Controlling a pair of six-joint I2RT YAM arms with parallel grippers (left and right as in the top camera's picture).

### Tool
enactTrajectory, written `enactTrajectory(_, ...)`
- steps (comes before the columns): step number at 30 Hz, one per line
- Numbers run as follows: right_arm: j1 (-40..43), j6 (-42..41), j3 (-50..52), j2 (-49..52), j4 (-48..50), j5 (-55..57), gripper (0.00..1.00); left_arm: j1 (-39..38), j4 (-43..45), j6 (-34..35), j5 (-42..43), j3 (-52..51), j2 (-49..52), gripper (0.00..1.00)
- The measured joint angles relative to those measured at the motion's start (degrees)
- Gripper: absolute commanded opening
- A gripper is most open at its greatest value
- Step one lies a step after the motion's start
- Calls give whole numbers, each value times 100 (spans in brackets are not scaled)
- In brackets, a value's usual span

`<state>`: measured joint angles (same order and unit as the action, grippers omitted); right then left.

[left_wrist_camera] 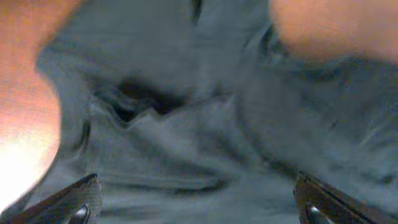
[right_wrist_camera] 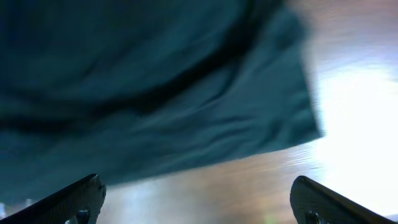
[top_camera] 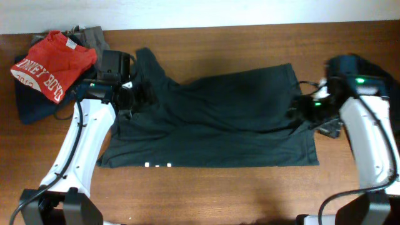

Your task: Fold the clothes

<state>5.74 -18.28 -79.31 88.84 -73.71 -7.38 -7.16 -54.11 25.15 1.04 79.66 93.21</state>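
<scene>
Here's the relation to keep in your head: the black short-sleeved T-shirt (top_camera: 219, 119) lies flat on the brown wooden bench (top_camera: 237, 194) with its long axis running side to side, straight across between your two arms. Your left hand (top_camera: 128, 94) is over the sleeve-and-collar end. Your right hand (top_camera: 304, 111) is at the opposite end by the straight edge, so each arm is nearest its own end. My guess is the next fold goes along that axis, one end carried over towards the other.

Both hands are released. In the left wrist view, the left hand (left_wrist_camera: 199, 208) has its fingertips (left_wrist_camera: 78, 199) spread right out, with only rumpled shirt fabric below and nothing pinched. Same on the other side: the right hand (right_wrist_camera: 196, 202) is splayed wide above the shirt's corner, where the fabric gives way to bare bench. I can't tell if either hand actually touches the cloth.

Other stuff: there's a heap of clothes in the far left corner, with a red T-shirt with white lettering (top_camera: 53, 62) on top, a navy garment (top_camera: 31, 106) under it and something grey (top_camera: 94, 37) behind. It's just beside your left arm but off the black shirt, so I doubt it blocks a fold across the middle. A few white marks (top_camera: 156, 165) peek out at the shirt's near edge, probably print.
</scene>
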Motion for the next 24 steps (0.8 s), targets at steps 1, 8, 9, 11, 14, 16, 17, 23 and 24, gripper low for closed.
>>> enactTrajectory(1,-278,61,0,0,-24,-87,82,0,-251,-11,2,0,28,89)
enactTrajectory(8,-2105,192,0,363,-63,-426,4,0,-975,-98,11,0,739,6)
enactTrajectory(9,-2223,179,0,461,-44,-439,4,0,-968,-114,28,0,852,1)
enactTrajectory(11,-2441,129,0,761,70,-468,4,0,-911,-146,68,0,1134,1)
enactTrajectory(14,-2518,85,0,1224,149,-507,4,0,-841,-144,133,-2,1460,1)
enactTrajectory(16,-2518,68,0,1532,179,-527,4,0,-789,-146,162,-4,1631,0)
enactTrajectory(17,-2518,59,0,1692,199,-538,4,0,-752,-146,173,-4,1700,0)
enactTrajectory(23,-2518,46,0,2365,415,-629,4,0,-367,-146,205,-4,2057,1)
enactTrajectory(24,-2518,50,2,2413,457,-632,4,9,-345,-144,214,-4,2111,1)
